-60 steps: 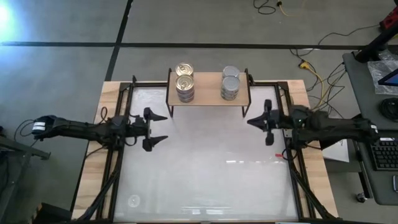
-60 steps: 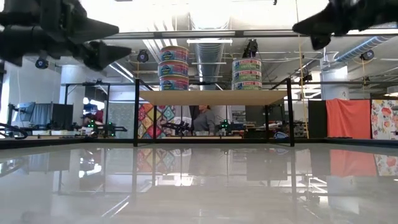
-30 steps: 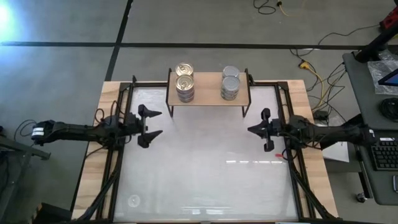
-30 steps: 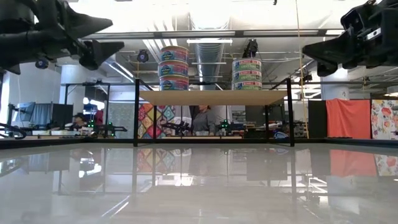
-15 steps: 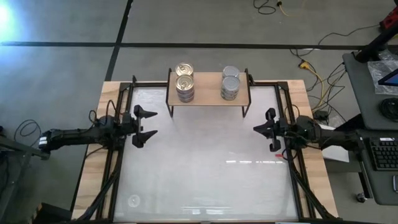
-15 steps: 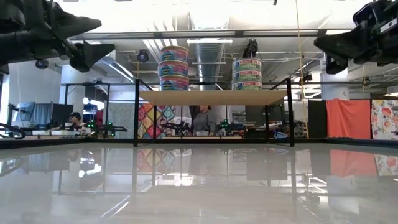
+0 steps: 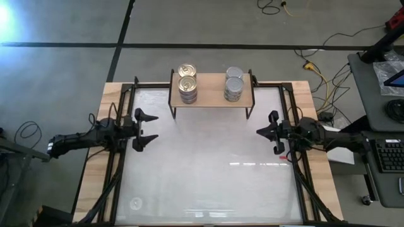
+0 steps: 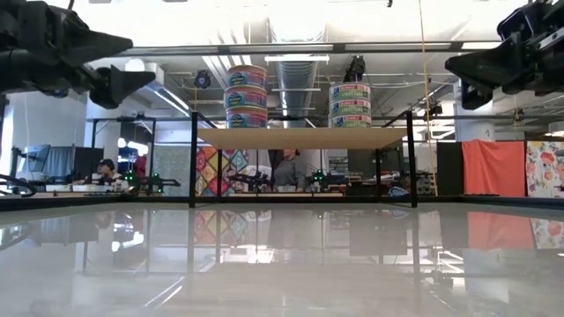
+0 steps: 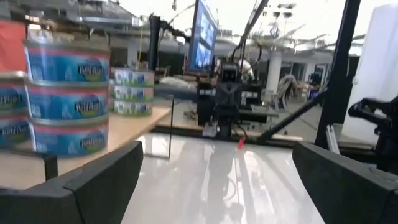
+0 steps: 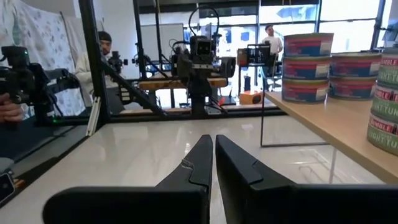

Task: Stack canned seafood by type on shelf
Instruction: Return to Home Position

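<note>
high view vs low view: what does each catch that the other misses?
High only: lid colours, gold lids beside silver lids, two tops of each, one behind the other. Low only: stack height, three blue-pink tins, three green-labelled tins, plus the room behind. Both: the shelf, the left pincer open and right pincer shut, both clear of the shelf.

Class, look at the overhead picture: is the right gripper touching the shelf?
Apart. The high view shows bare white tabletop between the right gripper and the shelf.
</note>
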{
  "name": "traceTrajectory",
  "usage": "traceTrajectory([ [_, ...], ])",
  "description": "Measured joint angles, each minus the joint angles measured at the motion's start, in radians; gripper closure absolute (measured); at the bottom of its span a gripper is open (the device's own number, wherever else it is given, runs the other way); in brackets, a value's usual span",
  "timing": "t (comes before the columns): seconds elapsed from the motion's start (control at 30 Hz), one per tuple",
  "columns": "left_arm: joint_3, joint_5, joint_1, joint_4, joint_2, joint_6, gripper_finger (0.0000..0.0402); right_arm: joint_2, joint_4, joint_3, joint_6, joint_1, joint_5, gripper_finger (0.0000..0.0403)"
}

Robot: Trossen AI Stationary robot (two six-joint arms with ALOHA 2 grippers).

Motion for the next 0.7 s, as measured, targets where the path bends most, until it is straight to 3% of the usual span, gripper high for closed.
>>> traceTrajectory([
  [0.5, 0.0, -0.006, 0.0, -0.115, 0.003, 0.03, 0.0003, 0.108, -0.004, 0.0, -0.001, 0.0, 0.073, 0.039],
  [0.7, 0.0, -0.062, -0.003, -0.112, 0.016, 0.06, 0.0003, 0.145, -0.003, 0.0, 0.006, 0.0, 0.079, 0.039],
])
